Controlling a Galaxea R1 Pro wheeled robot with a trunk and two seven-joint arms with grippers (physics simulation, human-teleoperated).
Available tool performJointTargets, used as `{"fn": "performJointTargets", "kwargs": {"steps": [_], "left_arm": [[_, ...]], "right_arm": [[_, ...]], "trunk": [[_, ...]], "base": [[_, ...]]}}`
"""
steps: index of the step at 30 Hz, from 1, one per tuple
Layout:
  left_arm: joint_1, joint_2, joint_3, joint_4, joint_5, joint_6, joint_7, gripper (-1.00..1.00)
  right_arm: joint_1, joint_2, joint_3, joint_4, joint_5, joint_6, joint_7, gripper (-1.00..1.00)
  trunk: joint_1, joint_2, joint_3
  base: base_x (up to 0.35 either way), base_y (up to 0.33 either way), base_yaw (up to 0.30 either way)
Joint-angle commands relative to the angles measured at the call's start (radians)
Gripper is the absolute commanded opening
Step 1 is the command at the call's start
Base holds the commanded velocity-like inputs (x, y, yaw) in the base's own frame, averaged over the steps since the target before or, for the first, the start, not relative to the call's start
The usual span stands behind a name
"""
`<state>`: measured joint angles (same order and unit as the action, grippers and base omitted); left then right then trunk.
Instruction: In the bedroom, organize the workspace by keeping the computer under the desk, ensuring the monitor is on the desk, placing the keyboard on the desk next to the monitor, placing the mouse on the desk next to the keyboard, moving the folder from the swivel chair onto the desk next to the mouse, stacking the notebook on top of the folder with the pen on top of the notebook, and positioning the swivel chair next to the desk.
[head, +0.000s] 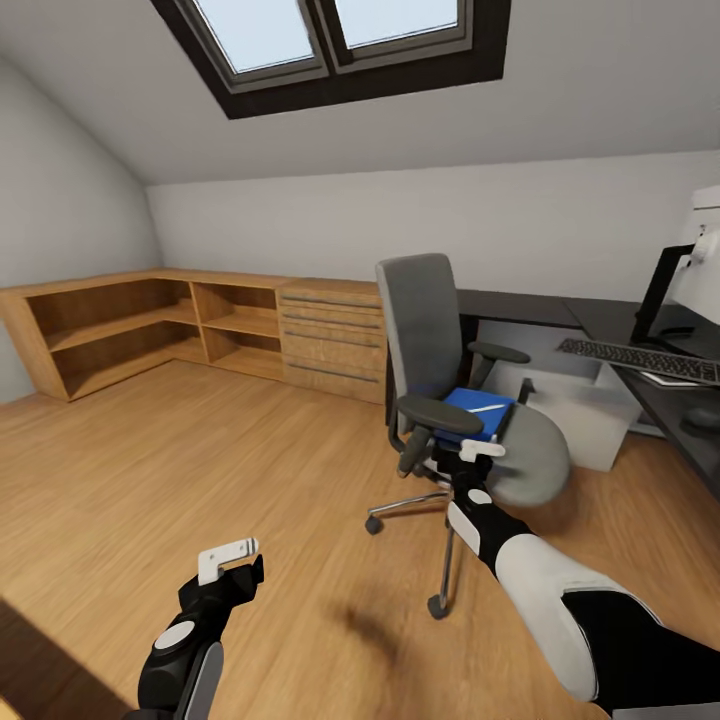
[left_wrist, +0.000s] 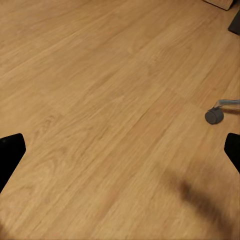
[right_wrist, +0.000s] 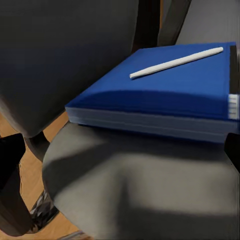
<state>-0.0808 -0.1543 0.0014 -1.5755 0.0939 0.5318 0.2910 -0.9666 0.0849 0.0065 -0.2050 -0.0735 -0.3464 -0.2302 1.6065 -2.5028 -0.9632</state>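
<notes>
Both sets of fingers spread wide, empty (right fingers (head: 481, 449) near the swivel chair (head: 520, 455)).

Oak floor (head: 200, 480), corner shelving (head: 150, 325), sloped ceiling skylight (head: 330, 40)

A thick blue notebook (right_wrist: 165, 92) lay flat on the grey padded seat of a swivel chair (right_wrist: 140, 190). A slim white pen (right_wrist: 176, 62) rested diagonally on its cover. The grey backrest rose behind, with wooden floor (right_wrist: 37, 152) below.
</notes>
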Motion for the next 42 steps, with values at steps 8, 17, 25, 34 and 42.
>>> {"fn": "performJointTargets", "kwargs": {"steps": [8,17,25,34,42], "left_arm": [[0.000,0.001,0.013,-0.022,0.010,0.005,0.007,1.00],[0.000,0.001,0.023,-0.024,0.010,0.005,0.007,1.00],[0.000,0.001,0.026,-0.024,0.010,0.005,0.007,1.00],[0.000,0.001,0.040,-0.024,0.010,0.005,0.006,1.00],[0.000,0.001,0.043,-0.024,0.009,0.005,0.006,1.00]], "right_arm": [[-0.001,-0.003,0.000,0.001,-0.008,-0.005,0.000,1.00],[-0.001,-0.007,-0.002,0.001,-0.008,-0.005,0.000,1.00],[-0.001,-0.008,-0.002,0.000,-0.009,-0.005,0.001,1.00],[0.000,-0.011,-0.005,0.000,-0.013,-0.003,0.000,1.00],[0.000,-0.028,-0.153,-0.006,-0.044,0.003,-0.012,1.00]], "trunk": [[0.000,0.000,0.003],[0.000,0.000,0.009],[0.000,0.000,0.014],[0.000,0.000,0.015],[0.000,0.000,0.015]], "base": [[0.000,0.000,-0.212],[0.000,0.000,-0.242],[0.000,0.000,-0.244],[0.000,0.000,-0.123],[0.000,0.000,-0.003]]}}
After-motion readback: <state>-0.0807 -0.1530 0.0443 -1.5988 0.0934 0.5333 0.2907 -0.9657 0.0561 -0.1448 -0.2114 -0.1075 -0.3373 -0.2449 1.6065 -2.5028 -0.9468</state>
